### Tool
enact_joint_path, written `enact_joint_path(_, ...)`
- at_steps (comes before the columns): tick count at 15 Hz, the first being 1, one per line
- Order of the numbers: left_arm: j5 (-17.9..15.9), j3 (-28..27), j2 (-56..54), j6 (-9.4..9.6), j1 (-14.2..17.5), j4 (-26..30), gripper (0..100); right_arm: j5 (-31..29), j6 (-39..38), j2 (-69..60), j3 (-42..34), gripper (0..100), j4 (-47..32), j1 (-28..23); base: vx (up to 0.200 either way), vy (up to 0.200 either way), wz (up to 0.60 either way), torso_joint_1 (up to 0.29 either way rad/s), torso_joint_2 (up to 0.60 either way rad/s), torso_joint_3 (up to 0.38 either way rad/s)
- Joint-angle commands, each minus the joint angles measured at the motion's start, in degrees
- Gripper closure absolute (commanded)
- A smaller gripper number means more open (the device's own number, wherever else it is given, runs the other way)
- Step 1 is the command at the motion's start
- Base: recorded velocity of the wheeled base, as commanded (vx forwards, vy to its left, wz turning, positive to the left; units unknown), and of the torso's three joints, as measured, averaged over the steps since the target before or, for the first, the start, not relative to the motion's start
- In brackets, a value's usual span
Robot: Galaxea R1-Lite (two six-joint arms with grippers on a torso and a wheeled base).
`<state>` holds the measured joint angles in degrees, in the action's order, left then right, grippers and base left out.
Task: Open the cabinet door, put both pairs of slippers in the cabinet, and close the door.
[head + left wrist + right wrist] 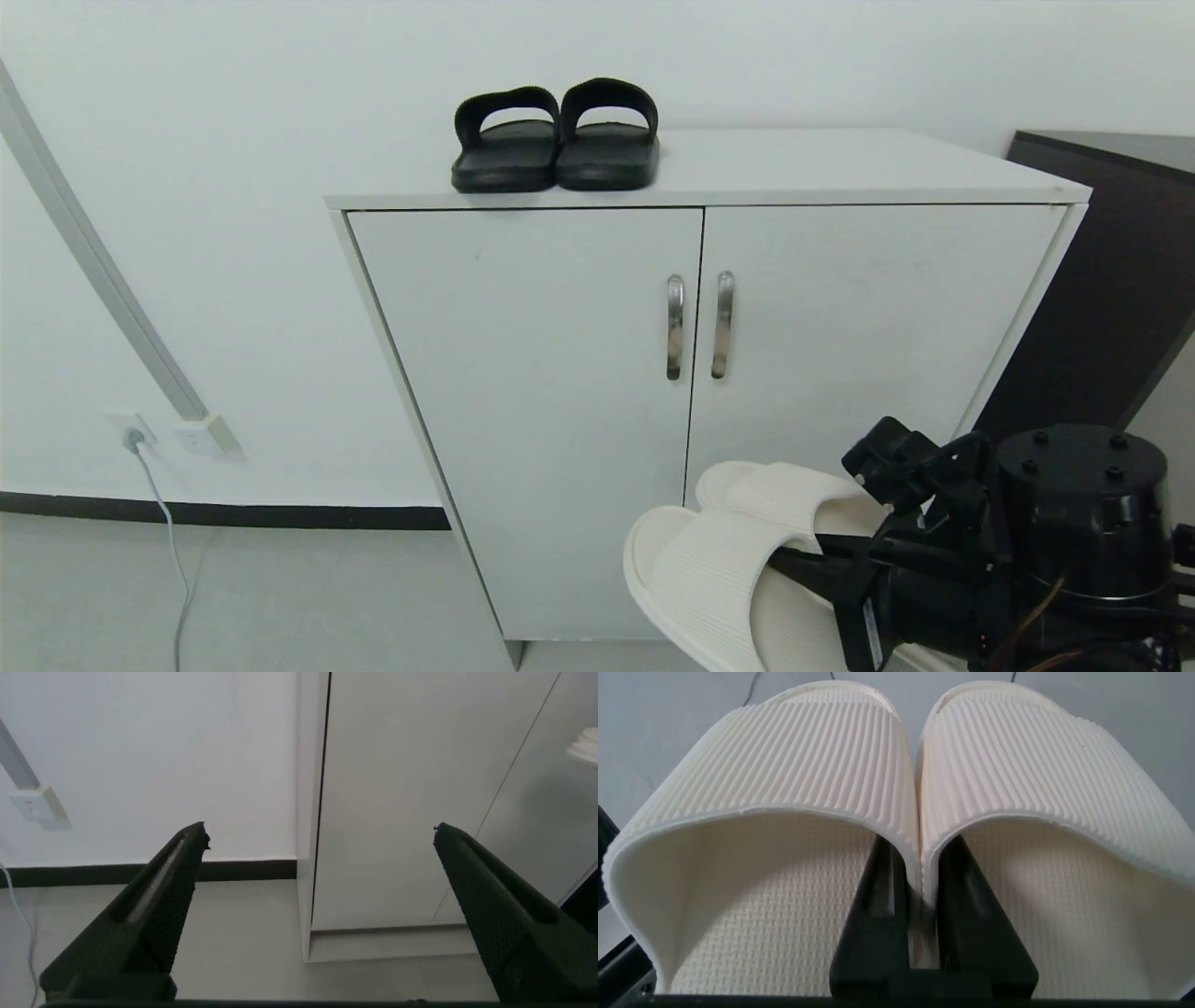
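Two black slippers (509, 154), two cream slippers (719, 569), two doors (532, 411), two handles (674, 327), seemingly two sockets (131, 434).

A pair of black rubber slide slippers (556, 140) stands side by side on top of the white two-door wooden cabinet (523, 420), above its left door. Two upright metal bar handles (675, 327) sit next to each other where the doors meet. Low before the right door, the right gripper (812, 563) holds a pair of cream ribbed foam slippers (719, 560) side by side, one finger inside each, their inner walls pinched between. A dark flat panel (1111, 280) stands right of the cabinet, and a white wall socket (131, 434) sits on the wall to its left.
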<state>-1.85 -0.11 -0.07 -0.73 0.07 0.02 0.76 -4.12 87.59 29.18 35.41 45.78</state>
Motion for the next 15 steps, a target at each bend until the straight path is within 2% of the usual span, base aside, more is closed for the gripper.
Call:
enact_joint_path(1,0.1,-0.1,0.1,-0.06,0.0,0.1,0,0.0,0.0,0.1,-0.3,100,0.0,0.2,0.0,0.0,0.0,-0.036,0.44,0.403)
enact_joint_path(4,0.0,-0.1,0.3,0.12,0.0,0.2,0,0.0,0.0,-0.1,-0.8,100,0.1,1.1,0.0,0.0,0.0,-0.009,0.34,0.325)
enact_joint_path(10,0.4,-0.2,0.4,0.29,0.0,0.1,0,0.1,0.0,-0.1,-1.1,100,0.1,1.5,0.0,0.0,0.0,0.0,0.03,0.028)
enact_joint_path(11,1.1,-2.1,0.2,0.12,0.0,-0.7,0,0.1,0.0,-0.1,-1.1,100,0.1,1.5,0.0,0.0,0.0,0.0,0.0,0.0)
enact_joint_path(12,1.1,-6.0,1.1,-1.03,0.0,-0.6,0,0.1,0.0,-0.2,-1.1,100,0.1,1.5,0.0,0.0,0.0,0.0,0.0,0.0)
enact_joint_path(13,0.2,-11.5,4.6,-4.19,-0.2,1.6,0,0.1,0.0,-0.2,-1.2,100,0.1,1.5,0.0,0.0,0.0,0.0,0.0,0.0)
enact_joint_path(15,-4.1,-12.4,9.0,-3.49,-0.4,2.3,0,0.1,0.0,-0.2,-1.5,100,0.1,1.6,0.0,0.0,0.0,0.0,0.0,0.0)
